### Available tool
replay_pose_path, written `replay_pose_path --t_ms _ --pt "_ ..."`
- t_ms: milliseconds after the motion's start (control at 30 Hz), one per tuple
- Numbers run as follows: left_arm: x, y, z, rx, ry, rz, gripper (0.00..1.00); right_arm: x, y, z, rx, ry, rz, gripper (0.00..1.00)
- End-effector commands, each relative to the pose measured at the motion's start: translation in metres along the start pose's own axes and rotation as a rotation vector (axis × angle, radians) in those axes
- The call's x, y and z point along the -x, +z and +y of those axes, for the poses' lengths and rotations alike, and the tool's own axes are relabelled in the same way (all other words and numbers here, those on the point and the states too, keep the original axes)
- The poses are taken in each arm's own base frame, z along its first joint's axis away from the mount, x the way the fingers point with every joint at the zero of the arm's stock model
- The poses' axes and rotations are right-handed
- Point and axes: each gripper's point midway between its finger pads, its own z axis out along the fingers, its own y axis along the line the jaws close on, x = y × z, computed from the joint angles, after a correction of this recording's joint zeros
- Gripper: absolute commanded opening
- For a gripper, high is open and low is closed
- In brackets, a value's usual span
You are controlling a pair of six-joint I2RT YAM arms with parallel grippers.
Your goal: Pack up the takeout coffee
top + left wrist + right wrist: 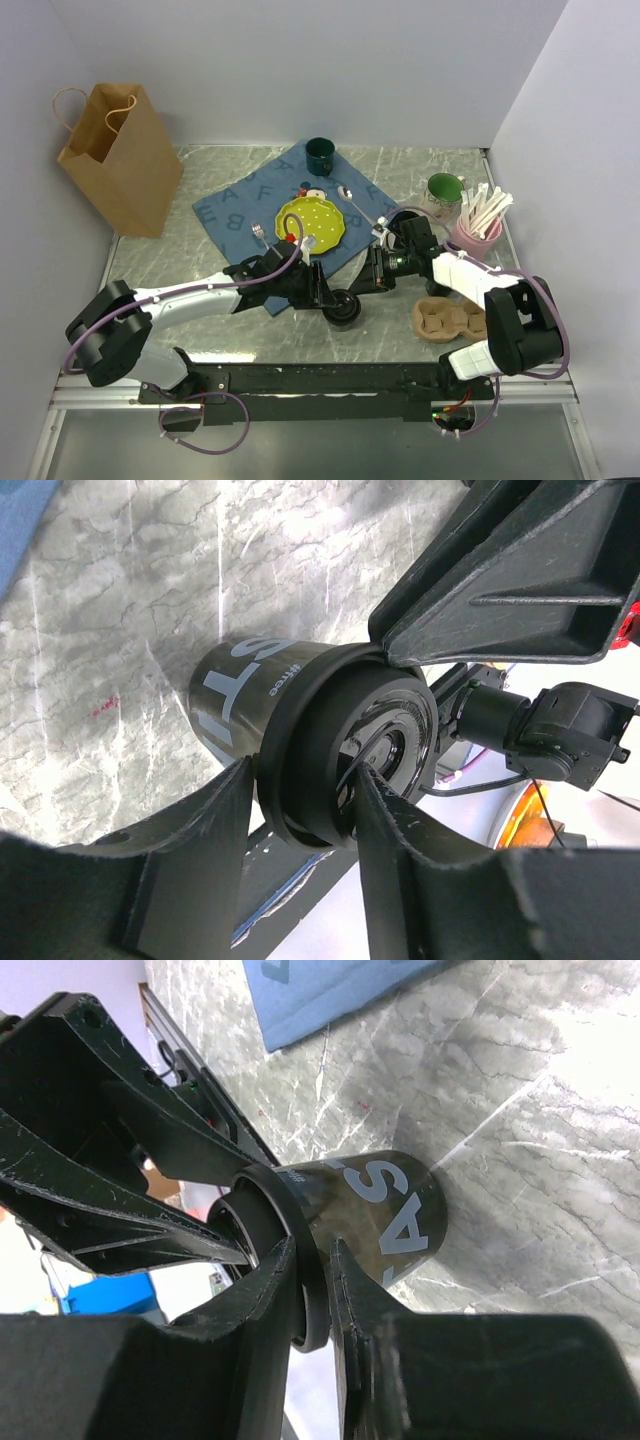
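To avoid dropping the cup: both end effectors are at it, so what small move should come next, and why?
Probably the left end effector should close firmly on the lid rim. It only straddles that rim, while the right end effector is already shut on it.

The left gripper (305,775) is straddling, with its two fingers (180,870) part open, the round black lid (330,720) of a takeout cup (235,685). The cup is standing upright, its white lettering showing and its base pointing toward the grey marbled table (100,610). The right gripper (392,645) is touching the lid's rim from the opposite, right side, with its wrist camera (560,730) sitting behind it. A blue cloth (20,505) is showing at one corner.
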Motion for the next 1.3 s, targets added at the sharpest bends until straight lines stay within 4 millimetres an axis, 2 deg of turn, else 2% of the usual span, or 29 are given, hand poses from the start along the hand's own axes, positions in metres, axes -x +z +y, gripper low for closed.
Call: replay_pose_path --t_ms 0,133,200,267,300,400,633,767,1267 --pt "-0.049 0.000 0.083 0.300 -0.030 0.125 0.47 -0.034 0.007 -0.061 -0.239 0.091 0.048 0.25" --pt "-0.052 0.000 0.083 0.310 -0.033 0.127 0.47 -0.022 -0.001 -0.042 -0.208 0.063 0.026 0.26" --pt "-0.052 0.000 0.083 0.315 -0.034 0.124 0.47 -0.007 -0.009 -0.027 -0.203 0.037 -0.007 0.27" --pt "-0.053 0.000 0.084 0.317 -0.035 0.127 0.47 -0.002 -0.020 -0.020 -0.235 0.049 -0.021 0.33" --pt "-0.054 0.000 0.085 0.321 -0.037 0.126 0.47 0.009 -0.026 -0.012 -0.239 0.034 -0.042 0.35" --pt "-0.056 0.001 0.084 0.322 -0.035 0.127 0.47 0.013 -0.039 -0.006 -0.281 0.021 -0.060 0.39" --pt "-0.055 0.001 0.083 0.328 -0.031 0.126 0.47 -0.007 -0.044 0.011 -0.188 -0.017 -0.047 0.37" --pt "-0.056 0.001 0.084 0.331 -0.030 0.127 0.47 -0.020 -0.042 0.013 -0.143 -0.029 -0.035 0.36" --pt "-0.060 0.006 0.086 0.337 -0.025 0.147 0.47 -0.028 -0.029 0.005 -0.145 -0.017 -0.029 0.33"
